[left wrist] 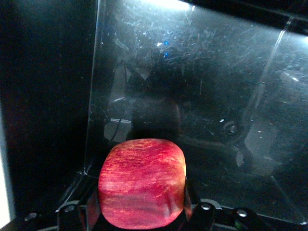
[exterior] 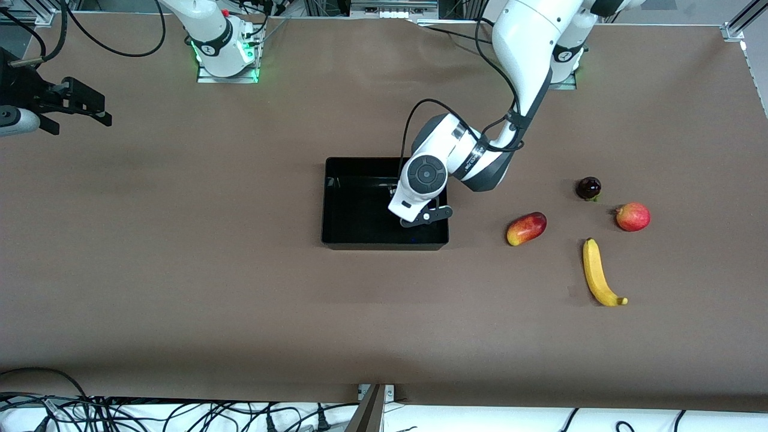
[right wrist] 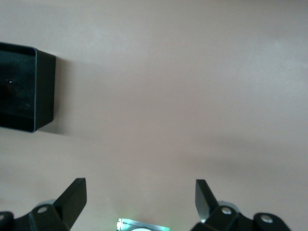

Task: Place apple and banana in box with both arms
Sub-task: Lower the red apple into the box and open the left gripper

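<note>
— Inside the box (exterior: 354, 204), what do you see?
— The apple (left wrist: 142, 182), deep red with faint yellow streaks, pinched between the fingers (left wrist: 192, 202) of the left gripper (left wrist: 142, 211). The wrist view looks past it at the glossy, scratched inner walls of the black bin. From the front camera the apple itself is hidden under the wrist of the left arm (exterior: 522, 66), which reaches down from its base into the end of the box toward the left arm's side.

— And the banana (exterior: 600, 273)?
— On the brown table (exterior: 240, 288), well apart from the box, toward the left arm's end. It lies nearer to the front camera than the other fruit, its dark-tipped stem end at the nearest point.

— What other fruit?
— An elongated red-and-yellow fruit (exterior: 526, 228) between the box and the banana. A paler pink-red round fruit (exterior: 633, 216) a little farther from the camera than the banana. A small dark, almost black round one (exterior: 588, 188) farther still.

— Where is the right gripper (exterior: 78, 108)?
— Up over the bare table at the right arm's end, well away from the box. Its claw is spread wide and holds nothing; in its own wrist view both black fingers (right wrist: 72, 197) stand far apart over the table, with a corner of the box at the edge. That arm waits. Its base (exterior: 225, 57) shows green lights.
</note>
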Robot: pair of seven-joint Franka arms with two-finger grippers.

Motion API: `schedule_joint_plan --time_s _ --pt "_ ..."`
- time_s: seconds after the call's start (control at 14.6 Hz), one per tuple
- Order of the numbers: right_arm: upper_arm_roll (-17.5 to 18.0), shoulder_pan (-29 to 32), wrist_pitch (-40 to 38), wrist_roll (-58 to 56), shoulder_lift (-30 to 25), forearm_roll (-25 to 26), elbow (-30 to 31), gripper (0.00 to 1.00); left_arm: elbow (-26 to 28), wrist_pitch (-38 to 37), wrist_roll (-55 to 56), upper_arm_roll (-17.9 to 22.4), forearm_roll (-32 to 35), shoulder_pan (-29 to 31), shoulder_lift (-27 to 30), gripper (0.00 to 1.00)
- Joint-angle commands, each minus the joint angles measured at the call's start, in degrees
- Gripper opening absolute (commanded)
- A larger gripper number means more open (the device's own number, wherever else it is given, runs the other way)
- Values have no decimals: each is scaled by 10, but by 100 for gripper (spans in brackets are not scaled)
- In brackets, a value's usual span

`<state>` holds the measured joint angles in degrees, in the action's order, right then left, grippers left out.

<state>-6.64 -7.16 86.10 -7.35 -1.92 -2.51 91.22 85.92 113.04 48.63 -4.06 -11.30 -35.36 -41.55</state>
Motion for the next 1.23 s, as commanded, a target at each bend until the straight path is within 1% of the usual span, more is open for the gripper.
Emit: schedule_joint_plan --time_s 0.0,0.14,0.27,0.34,0.48,0.55,0.62,0.75,0.82,0.96,1.03,1.16 --pt "28 -3 12 43 -2 29 -1 100 2 3 8 5 11 -9 5 100" --pt "35 -9 11 71 0 37 -9 100 2 0 7 5 11 -9 7 100" --pt "35 -10 10 73 8 48 -10 100 2 -4 5 6 11 -3 10 100" --pt "35 -9 9 74 7 49 -10 100 0 -18 4 8 11 -3 13 100" --pt "31 -7 12 71 7 46 -11 100 -29 -72 4 25 16 -2 23 100" --pt "30 -7 13 77 8 45 -13 100 -48 -108 7 40 22 0 31 100" --pt "30 -6 13 79 8 43 -14 100 -65 -145 5 66 22 3 43 100" --pt "30 -5 14 79 10 38 -14 100 -92 -201 -5 134 22 6 60 100" --pt "30 -6 14 79 10 39 -14 100 -94 -222 -26 162 23 16 61 100" --pt "29 -3 14 78 10 40 -14 100 -94 -253 -130 193 23 50 62 100" --pt "23 -1 14 75 10 39 -14 100 -93 -254 -196 202 25 76 62 100" --pt "20 -1 15 74 10 37 -14 100 -85 -253 -315 201 48 139 58 100"
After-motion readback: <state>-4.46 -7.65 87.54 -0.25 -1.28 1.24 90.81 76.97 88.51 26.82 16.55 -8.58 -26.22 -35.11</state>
